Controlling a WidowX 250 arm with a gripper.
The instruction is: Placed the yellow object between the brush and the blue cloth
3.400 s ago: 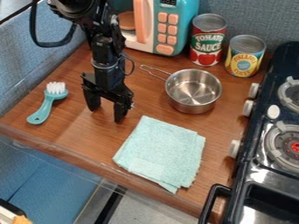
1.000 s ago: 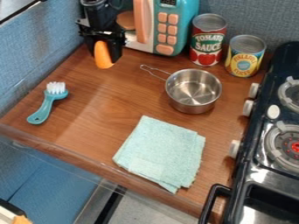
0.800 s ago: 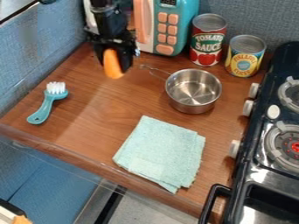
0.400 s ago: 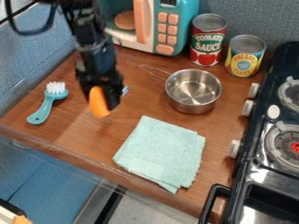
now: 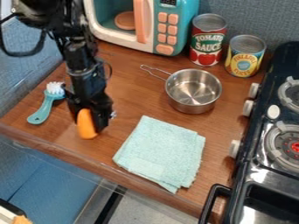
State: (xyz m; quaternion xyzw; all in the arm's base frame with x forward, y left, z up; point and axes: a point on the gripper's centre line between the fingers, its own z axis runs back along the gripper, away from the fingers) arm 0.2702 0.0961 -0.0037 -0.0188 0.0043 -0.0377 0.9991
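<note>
The black gripper (image 5: 88, 124) hangs low over the left part of the wooden counter, shut on an orange-yellow oblong object (image 5: 86, 124). The held object stands nearly upright, its lower end at or close to the counter top; I cannot tell whether it touches. To its left lies the teal brush (image 5: 45, 107) with white bristles, the bristle end close beside the gripper. A light blue-green folded cloth (image 5: 161, 153) lies flat to the right of the object.
A metal pot (image 5: 193, 91) sits right of centre, its handle pointing to the upper left. Behind are a toy microwave (image 5: 169, 26), a red can (image 5: 208, 40) and a yellow can (image 5: 245, 56). A stove (image 5: 274, 144) borders the right side; the counter's front edge (image 5: 70, 155) runs below.
The gripper, empty in the oldest frame, later holds the orange-yellow object near the microwave. Since then both have come forward and down, to between the brush and the cloth.
</note>
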